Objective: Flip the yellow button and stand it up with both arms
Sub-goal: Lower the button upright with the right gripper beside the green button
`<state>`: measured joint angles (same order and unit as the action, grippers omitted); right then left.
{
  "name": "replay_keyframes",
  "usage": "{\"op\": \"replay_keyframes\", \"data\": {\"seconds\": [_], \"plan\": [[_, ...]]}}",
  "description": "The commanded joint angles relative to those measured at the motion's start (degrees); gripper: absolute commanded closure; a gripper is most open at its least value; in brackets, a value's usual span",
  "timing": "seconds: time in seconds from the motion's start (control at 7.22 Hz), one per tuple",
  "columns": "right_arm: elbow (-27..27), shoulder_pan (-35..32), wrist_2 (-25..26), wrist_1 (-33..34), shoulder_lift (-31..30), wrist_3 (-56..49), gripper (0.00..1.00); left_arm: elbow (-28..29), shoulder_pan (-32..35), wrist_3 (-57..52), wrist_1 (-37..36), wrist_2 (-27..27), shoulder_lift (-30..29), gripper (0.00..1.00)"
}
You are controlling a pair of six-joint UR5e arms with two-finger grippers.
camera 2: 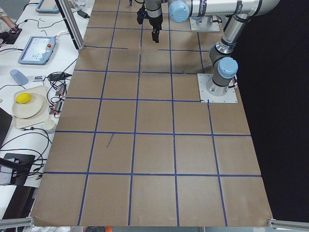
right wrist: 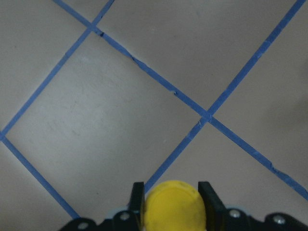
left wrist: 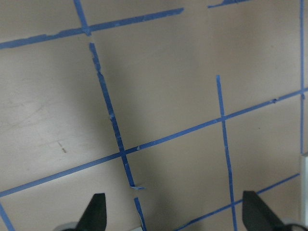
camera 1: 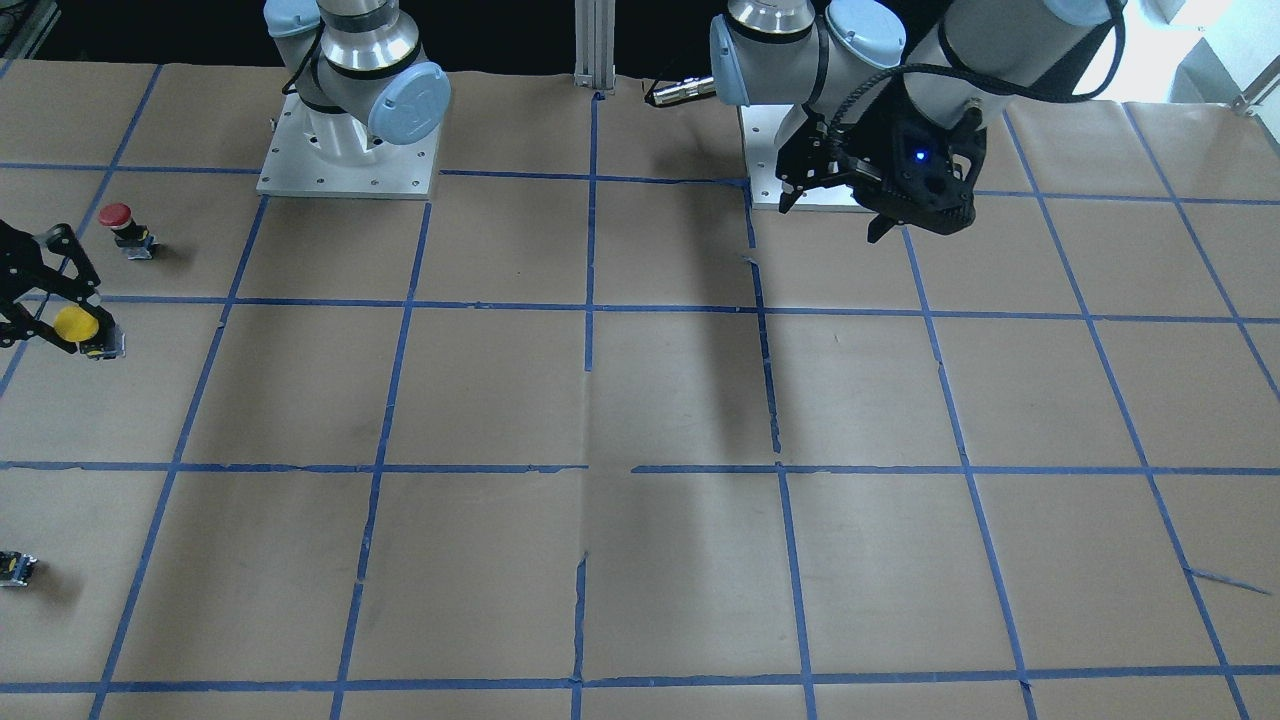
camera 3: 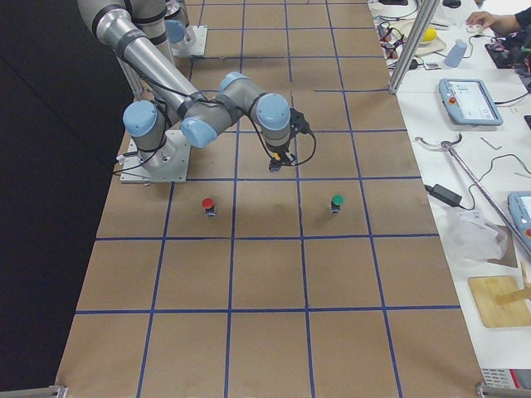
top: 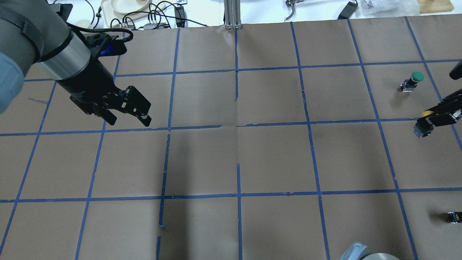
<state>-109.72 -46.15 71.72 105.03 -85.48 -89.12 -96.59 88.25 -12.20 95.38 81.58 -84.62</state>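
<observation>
Front view: the right end effector, at the 9 o'clock edge, pinches the yellow button by its cap. The button's body points down at the desk, with its long axis near upright like the red button at its 1 o'clock. I cannot tell whether the body touches the desk. The left end effector hovers near its base, well apart at the button's 3 o'clock, spread and empty.

Overhead view: the yellow button sits at the 3 o'clock edge under the right end effector. The left end effector hangs far off at its 9 o'clock, tilted down. A green button stands at the yellow one's 12 o'clock, and a block lies at its 5 o'clock.

Left side view: the button is out of view.

Right side view: the near arm folds out over the desk, wrist pointing straight down.

Left wrist view: only the desk shows between the spread fingertips.

Right wrist view: the yellow cap is wedged between the fingers.

The right arm already has the button. A two-arm flip likely needs the left end effector to cross toward overhead 3 o'clock, or the button to be carried to the middle.
</observation>
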Motion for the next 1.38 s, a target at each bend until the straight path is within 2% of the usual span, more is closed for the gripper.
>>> {"op": "replay_keyframes", "data": {"seconds": [0.0, 0.14, 0.28, 0.69, 1.25], "plan": [[0.0, 5.4, -3.3, 0.0, 4.4, -18.2, 0.86, 1.0, 5.0, 9.5, -6.8, 4.4, 2.2, 0.00], [0.0, 6.6, -3.4, 0.0, 4.6, -24.7, 0.86, 1.2, 5.2, 9.8, -11.0, 10.6, 1.7, 0.00], [0.0, 8.2, -3.6, 0.0, 5.7, -30.2, 0.86, 1.6, 5.4, 10.0, -11.0, 12.4, 1.7, 0.00], [0.6, 9.4, -3.3, -0.1, 8.7, -38.6, 0.85, 0.5, 5.3, 10.1, -10.7, 11.8, 3.1, 0.00], [0.8, 9.4, -3.2, -0.1, 11.8, -39.1, 0.84, 1.1, 5.3, 9.7, -10.8, 11.8, 2.4, 0.00]]}}
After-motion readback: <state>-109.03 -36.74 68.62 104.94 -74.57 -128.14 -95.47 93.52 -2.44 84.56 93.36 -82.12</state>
